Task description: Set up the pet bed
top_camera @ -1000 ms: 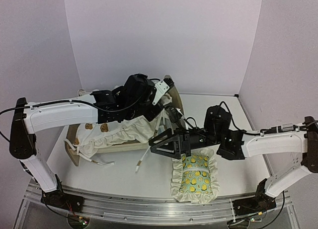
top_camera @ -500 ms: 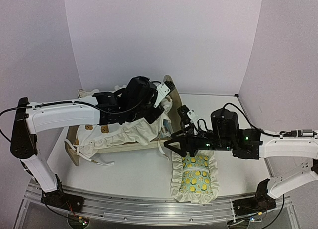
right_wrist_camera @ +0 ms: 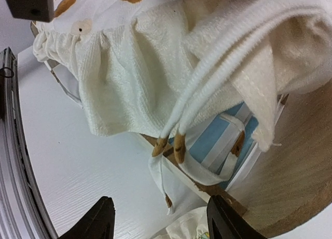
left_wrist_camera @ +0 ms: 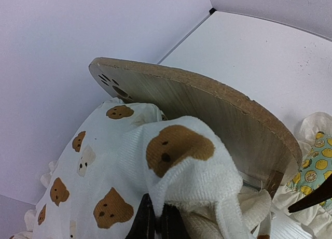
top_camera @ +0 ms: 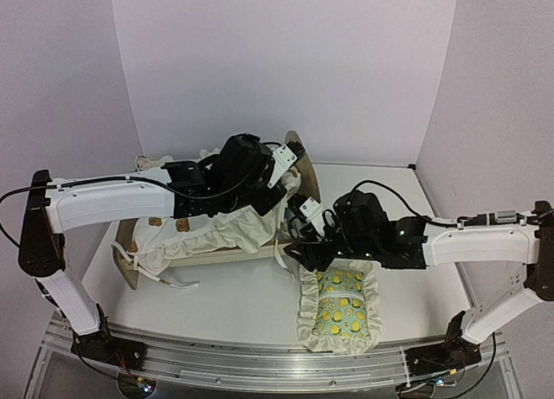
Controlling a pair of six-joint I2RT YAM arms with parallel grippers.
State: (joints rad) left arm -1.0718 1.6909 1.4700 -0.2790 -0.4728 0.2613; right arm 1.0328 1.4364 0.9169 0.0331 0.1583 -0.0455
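From above: the pet bed (top_camera: 124, 269) sits on the table (top_camera: 216, 308) left of centre, its headboard (top_camera: 308, 178) toward the middle and a cream cushion (top_camera: 216, 230) draped over it. The left jaws are in the cushion by the headboard. The right jaws hang well above the table just beside the bed, next to the lemon pillow (top_camera: 340, 308).

Left wrist: jaws pinched tight on a fold of bear-print cushion, up against the headboard.

Right wrist: jaws spread wide, holding nothing, below the dangling ties (right_wrist_camera: 181, 114) and the striped base (right_wrist_camera: 215, 135).
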